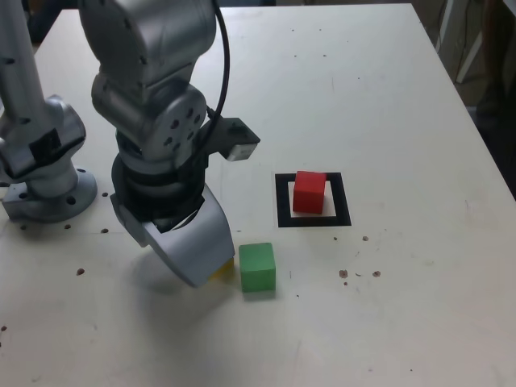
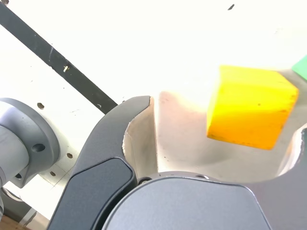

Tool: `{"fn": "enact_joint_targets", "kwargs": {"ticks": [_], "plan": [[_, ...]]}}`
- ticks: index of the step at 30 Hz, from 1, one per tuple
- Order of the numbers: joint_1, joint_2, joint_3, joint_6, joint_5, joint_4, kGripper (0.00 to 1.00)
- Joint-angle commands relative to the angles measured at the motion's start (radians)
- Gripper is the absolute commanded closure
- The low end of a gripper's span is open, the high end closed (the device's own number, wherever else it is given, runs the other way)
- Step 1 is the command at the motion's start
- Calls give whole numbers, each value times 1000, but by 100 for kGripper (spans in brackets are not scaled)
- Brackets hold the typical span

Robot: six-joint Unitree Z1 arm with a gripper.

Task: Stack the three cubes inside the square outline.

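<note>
Gripper (image 1: 201,266) jaws apart, yellow cube (image 2: 250,106) between them, untouched. Green cube (image 1: 257,267) just beside it; red cube (image 1: 309,191) farther off inside square outline (image 1: 281,201).

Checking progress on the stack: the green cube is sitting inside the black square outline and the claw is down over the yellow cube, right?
Not quite. The exterior view shows the red cube inside the black square outline; the green cube sits outside it. The claw is over the yellow cube.

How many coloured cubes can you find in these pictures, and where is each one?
3. The red cube sits inside the square outline. The green cube lies on the table. The yellow cube sits between the open gripper jaws, mostly hidden in the exterior view.
</note>
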Motion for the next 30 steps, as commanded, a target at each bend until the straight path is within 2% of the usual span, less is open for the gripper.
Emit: {"fn": "enact_joint_targets", "kwargs": {"ticks": [1, 13, 23, 30], "plan": [[-2, 11, 1, -2, 0, -6, 6], [-2, 30, -1, -1, 9, -15, 11], [-2, 47, -5, -1, 10, -16, 30], [-2, 56, -6, 1, 33, -34, 40]]}}
